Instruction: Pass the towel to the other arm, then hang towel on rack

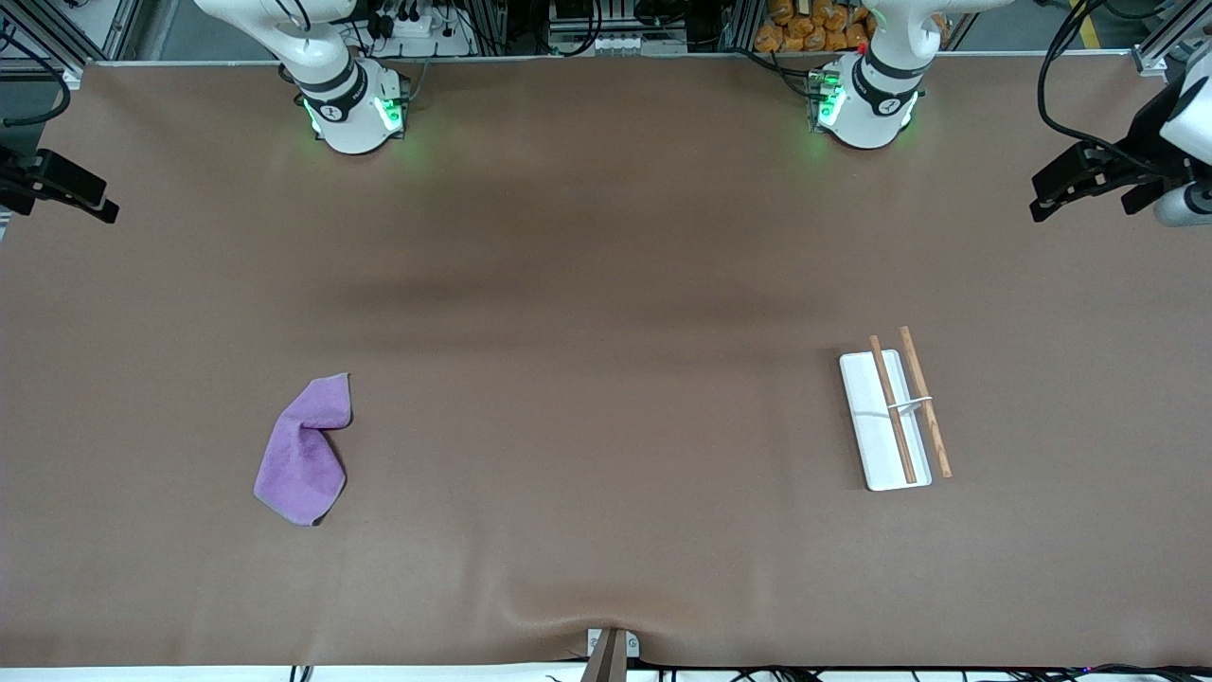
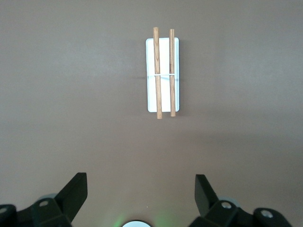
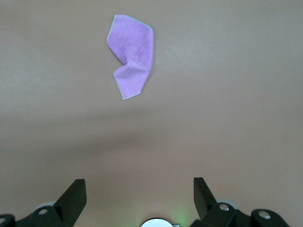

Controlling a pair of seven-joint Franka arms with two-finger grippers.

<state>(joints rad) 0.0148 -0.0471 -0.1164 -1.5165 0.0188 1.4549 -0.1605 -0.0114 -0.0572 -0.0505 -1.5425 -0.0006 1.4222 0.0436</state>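
The purple towel [image 1: 305, 455] lies crumpled flat on the brown table toward the right arm's end; in the right wrist view the towel [image 3: 131, 54] is seen from high above. The white rack [image 1: 866, 417] with two brown rods lies toward the left arm's end, and the rack [image 2: 164, 94] shows in the left wrist view. My left gripper [image 2: 141, 182] hangs open high above bare table short of the rack. My right gripper [image 3: 139, 187] is open too, high above bare table short of the towel. Neither holds anything. Both hands are at the side edges of the front view.
The two arm bases [image 1: 355, 109] [image 1: 866, 104] stand at the table's edge farthest from the front camera. Black grippers jut in at both ends of the table. A small bracket [image 1: 608, 654] sits at the nearest edge.
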